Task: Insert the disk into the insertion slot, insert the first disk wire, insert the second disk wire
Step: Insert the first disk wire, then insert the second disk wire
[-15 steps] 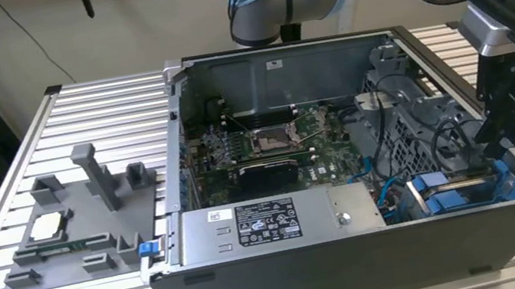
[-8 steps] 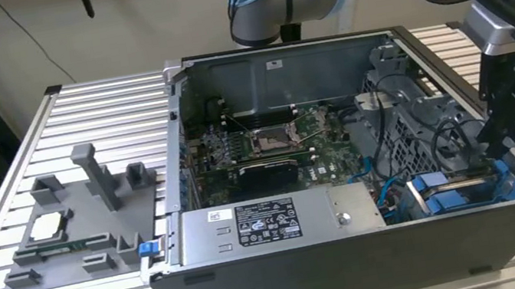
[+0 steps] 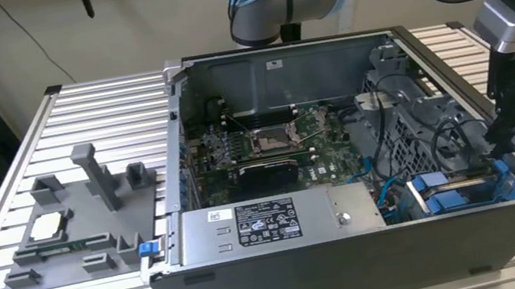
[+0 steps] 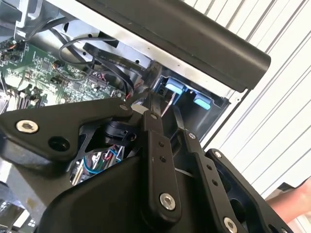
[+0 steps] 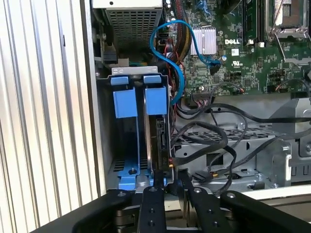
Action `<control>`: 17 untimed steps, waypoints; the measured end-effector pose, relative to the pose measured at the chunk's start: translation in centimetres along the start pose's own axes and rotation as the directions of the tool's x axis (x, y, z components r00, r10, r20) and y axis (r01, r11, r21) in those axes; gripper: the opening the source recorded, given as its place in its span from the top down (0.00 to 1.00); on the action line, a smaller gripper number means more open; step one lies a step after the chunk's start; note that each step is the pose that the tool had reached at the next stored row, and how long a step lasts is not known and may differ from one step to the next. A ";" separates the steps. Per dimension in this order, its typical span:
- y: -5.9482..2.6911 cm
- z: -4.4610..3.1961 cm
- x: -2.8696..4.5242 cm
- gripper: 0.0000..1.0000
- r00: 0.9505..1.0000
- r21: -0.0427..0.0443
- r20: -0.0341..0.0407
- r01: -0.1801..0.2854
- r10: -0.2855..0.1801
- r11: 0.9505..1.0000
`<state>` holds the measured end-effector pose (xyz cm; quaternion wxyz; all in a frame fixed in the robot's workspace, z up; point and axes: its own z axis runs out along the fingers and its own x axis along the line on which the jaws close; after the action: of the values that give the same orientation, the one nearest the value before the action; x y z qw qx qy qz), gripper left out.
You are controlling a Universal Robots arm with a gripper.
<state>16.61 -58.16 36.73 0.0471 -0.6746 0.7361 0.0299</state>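
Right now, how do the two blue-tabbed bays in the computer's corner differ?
The bay by the case wall looks empty, its blue floor showing; the bay nearer the motherboard holds the disk on edge. The gripper sits at the disk's bay, not the wall bay. Both carry blue tabs.

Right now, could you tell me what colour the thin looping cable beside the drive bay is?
Bright blue; the thin looping cable shows best in the first wrist view.

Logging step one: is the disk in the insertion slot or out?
In. The disk stands on edge inside the insertion slot, beside its blue tabs; full seating, cannot tell.
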 end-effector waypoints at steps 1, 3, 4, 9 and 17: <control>-0.13 0.00 -0.01 0.00 1.000 -0.001 0.000 0.000 0.000 1.000; -0.32 0.01 -0.03 0.00 1.000 -0.001 0.000 0.000 0.000 1.000; -0.38 0.00 -0.04 0.00 1.000 -0.001 0.000 0.000 0.000 1.000; -0.41 0.01 -0.04 0.00 1.000 -0.002 0.000 0.000 0.000 1.000; -0.75 0.02 -0.06 0.00 1.000 -0.013 0.002 -0.001 0.001 1.000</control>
<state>17.36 -58.17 36.73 0.0434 -0.6743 0.7363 0.0352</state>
